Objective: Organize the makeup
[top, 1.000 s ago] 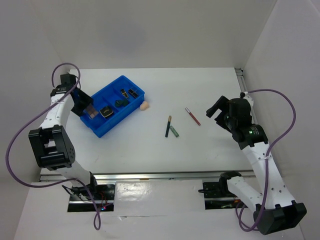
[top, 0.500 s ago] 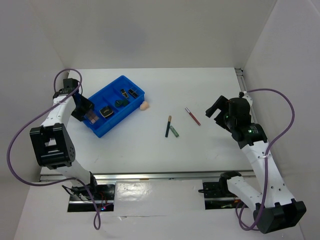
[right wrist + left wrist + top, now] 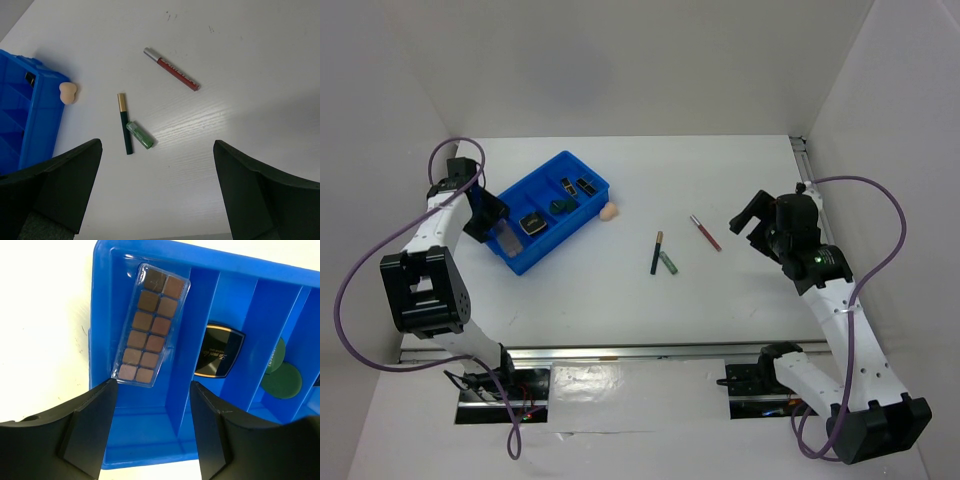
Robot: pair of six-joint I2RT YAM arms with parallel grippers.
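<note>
The brown-pink eyeshadow palette (image 3: pixel 150 327) lies loose in the end compartment of the blue tray (image 3: pixel 200 255), also seen in the top view (image 3: pixel 506 238). My left gripper (image 3: pixel 152 390) is open and empty, just above the tray's near end (image 3: pixel 485 215). A dark square compact (image 3: pixel 218 351) and a green round compact (image 3: pixel 282 380) sit in the neighbouring compartments. On the table lie the beige sponge (image 3: pixel 67 93), a dark gold-tipped pencil (image 3: pixel 124 125), a green tube (image 3: pixel 139 135) and a red pencil (image 3: pixel 172 69). My right gripper (image 3: pixel 156 165) is open and empty, above the table right of them (image 3: pixel 748 220).
The blue tray (image 3: pixel 555 170) sits at the back left, with black-gold lipstick tubes (image 3: pixel 578 185) in its far compartments. The sponge (image 3: pixel 610 211) rests against the tray's right corner. White walls close in at the back and both sides.
My left gripper has let go of the palette and stayed just above the tray; the palette now lies in the tray. The right arm has hardly moved.
</note>
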